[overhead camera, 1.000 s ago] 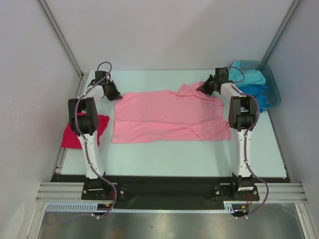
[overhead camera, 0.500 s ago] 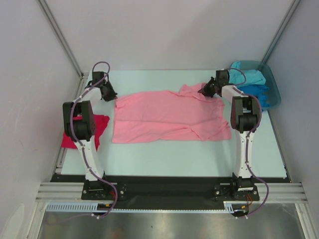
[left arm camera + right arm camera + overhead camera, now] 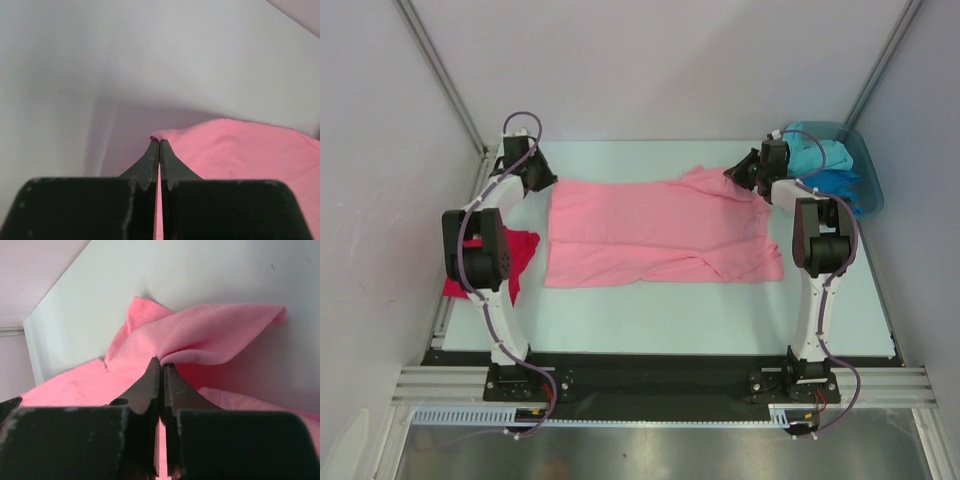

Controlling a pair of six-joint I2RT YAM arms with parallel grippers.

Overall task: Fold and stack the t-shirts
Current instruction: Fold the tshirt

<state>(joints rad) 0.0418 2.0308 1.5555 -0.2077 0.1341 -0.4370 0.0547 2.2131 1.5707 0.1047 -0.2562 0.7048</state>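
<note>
pink t-shirt (image 3: pixel 655 230) lies spread flat in the middle of the table (image 3: pixel 620 300), left gripper (image 3: pixel 159 144) clamped on its far left corner, right gripper (image 3: pixel 163 364) pinching the far right one. crimson shirt (image 3: pixel 525 248) at the left edge, turquoise shirt (image 3: pixel 820 155) and blue shirt (image 3: pixel 847 188) in the tub (image 3: pixel 869 165)

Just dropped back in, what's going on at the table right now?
Both arms hold the light pink t-shirt, spread flat mid-table: the left gripper is shut on its far left corner, the right gripper on a raised fold at its far right. A crimson t-shirt lies by the left arm; a turquoise t-shirt and a blue t-shirt sit in the teal tub, far right.
</note>
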